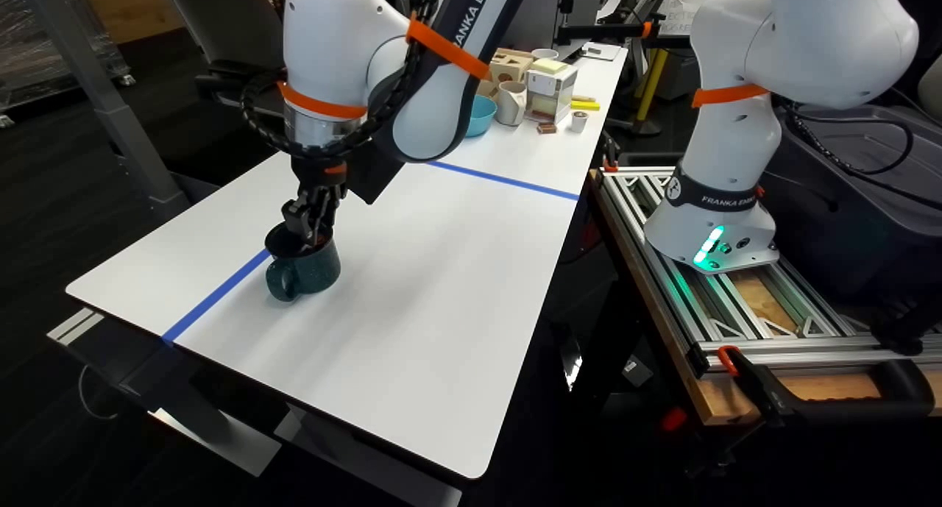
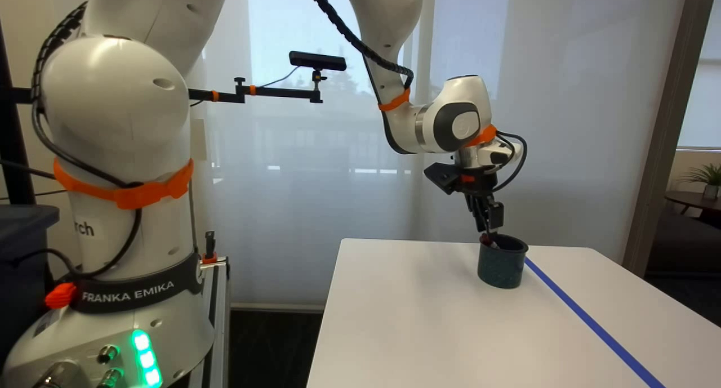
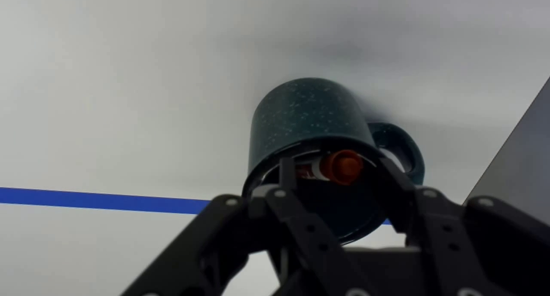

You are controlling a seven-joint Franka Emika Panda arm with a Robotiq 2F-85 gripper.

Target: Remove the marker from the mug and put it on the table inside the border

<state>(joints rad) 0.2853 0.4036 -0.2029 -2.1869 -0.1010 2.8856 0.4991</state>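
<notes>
A dark green speckled mug [image 1: 313, 271] stands upright on the white table [image 1: 441, 271], beside the blue tape line [image 1: 221, 292]. The mug also shows in an exterior view [image 2: 500, 268] and in the wrist view [image 3: 307, 111]. A marker [image 3: 341, 167] with an orange-red end leans inside the mug near the rim; its lower part is hidden. Its red end shows faintly in an exterior view [image 2: 486, 241]. My gripper [image 3: 339, 173] points down at the mug's mouth. Its fingers are apart, one on each side of the marker, with a gap to its orange end.
Another blue tape line [image 1: 508, 179] crosses the table farther back. Beyond it stand a blue bowl [image 1: 481, 115], a beige mug [image 1: 510, 104], a clear-sided box [image 1: 550, 93] and a small cup [image 1: 579, 121]. The mug's handle [image 1: 282, 280] sticks out sideways.
</notes>
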